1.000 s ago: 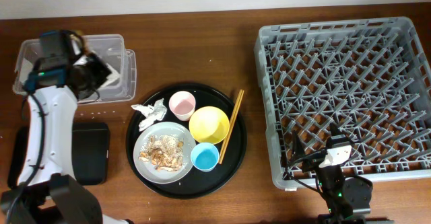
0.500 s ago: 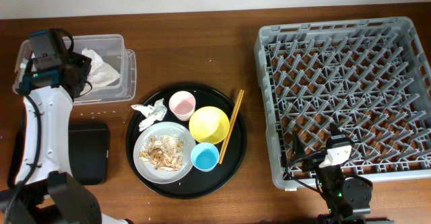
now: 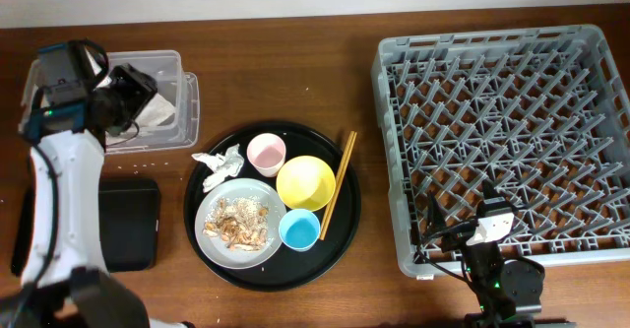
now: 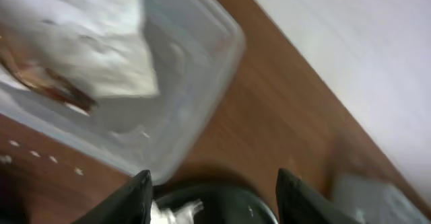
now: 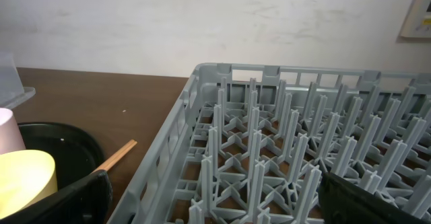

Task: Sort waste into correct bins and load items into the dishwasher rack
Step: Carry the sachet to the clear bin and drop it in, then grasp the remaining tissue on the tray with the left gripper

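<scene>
My left gripper [image 3: 138, 90] hovers over the clear bin [image 3: 182, 121], open, with nothing between its fingers [image 4: 129, 200]. A white napkin [image 4: 101, 42] and a brown wrapper [image 4: 50, 83] lie inside that bin. On the round black tray [image 3: 345, 234] sit another crumpled napkin [image 3: 219, 164], the pink cup [image 3: 266, 153], the yellow bowl [image 3: 305, 182], the light-blue cup [image 3: 298, 229], the chopsticks [image 3: 338, 185] and the plate [image 3: 258, 256] of flaky scraps [image 3: 236, 222]. My right gripper [image 5: 215, 207] stands open at the near-left corner of the dishwasher rack [image 3: 502, 141], holding nothing.
The shallow black bin [image 3: 128, 225] lies on the table below the clear one, partly under my left arm. In the right wrist view the rack's wall [image 5: 168, 163] is just ahead, with the yellow bowl [image 5: 23, 173] and a chopstick tip [image 5: 114, 157] to its left.
My left gripper has opened and let a white napkin drop into the clear bin, then turned toward the right. The right arm has not moved.
</scene>
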`<state>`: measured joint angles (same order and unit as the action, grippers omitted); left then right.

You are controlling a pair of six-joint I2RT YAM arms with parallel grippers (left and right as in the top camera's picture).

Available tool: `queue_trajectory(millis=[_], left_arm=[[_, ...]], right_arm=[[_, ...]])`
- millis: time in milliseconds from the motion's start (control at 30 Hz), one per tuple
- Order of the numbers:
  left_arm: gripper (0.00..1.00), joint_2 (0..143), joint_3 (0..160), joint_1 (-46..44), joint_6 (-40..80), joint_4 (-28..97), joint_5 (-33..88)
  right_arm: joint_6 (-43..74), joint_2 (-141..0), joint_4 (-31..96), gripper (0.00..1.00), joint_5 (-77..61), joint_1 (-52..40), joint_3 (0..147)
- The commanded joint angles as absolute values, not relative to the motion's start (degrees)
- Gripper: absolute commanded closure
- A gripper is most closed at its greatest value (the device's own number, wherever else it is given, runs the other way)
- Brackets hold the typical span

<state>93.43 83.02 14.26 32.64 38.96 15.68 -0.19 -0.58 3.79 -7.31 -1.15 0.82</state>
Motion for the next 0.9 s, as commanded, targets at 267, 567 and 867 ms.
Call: queue_trajectory(millis=[267,567,867], left_arm=[[0.39,89.0,83.5,4.6,12.9,58.1,19.8],[0.33,89.1,83.5,-4.6,13.4,62.7,7.4],[0.32,89.1,80.6,-4.6,13.6,62.6,7.4]], right_arm=[[0.0,-0.2,3.8,0.01,-7.0,-0.7,0.3],[0.0,-0.2,3.8,0.01,-7.0,-0.7,0.3],[0.0,-0.2,3.8,0.01,-7.0,-0.7,0.3]])
